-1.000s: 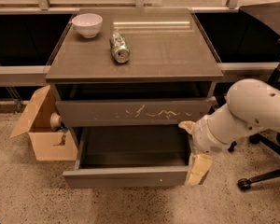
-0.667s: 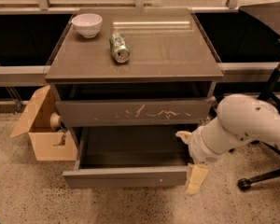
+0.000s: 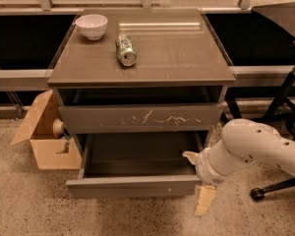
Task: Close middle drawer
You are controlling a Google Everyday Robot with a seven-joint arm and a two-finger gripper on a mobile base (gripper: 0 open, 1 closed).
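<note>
The middle drawer (image 3: 132, 186) is pulled far out of the dark grey-brown cabinet, and its inside looks empty. Its plain front has a tiny pale speck right of centre. Above it, the drawer with pale scratch marks (image 3: 140, 118) stands slightly out. My gripper (image 3: 201, 191) is at the right end of the middle drawer's front, low down near the floor. My white arm (image 3: 255, 149) reaches in from the right. Whether the gripper touches the front is not clear.
A white bowl (image 3: 92, 25) and a can lying on its side (image 3: 126, 50) are on the cabinet top (image 3: 177, 53). An open cardboard box (image 3: 42, 136) stands on the floor to the left. A chair base with castors (image 3: 280, 181) is to the right.
My arm has swung lower and a little leftward, bringing the gripper down to the right end of the middle drawer's front. The drawer stays pulled out about as far.
</note>
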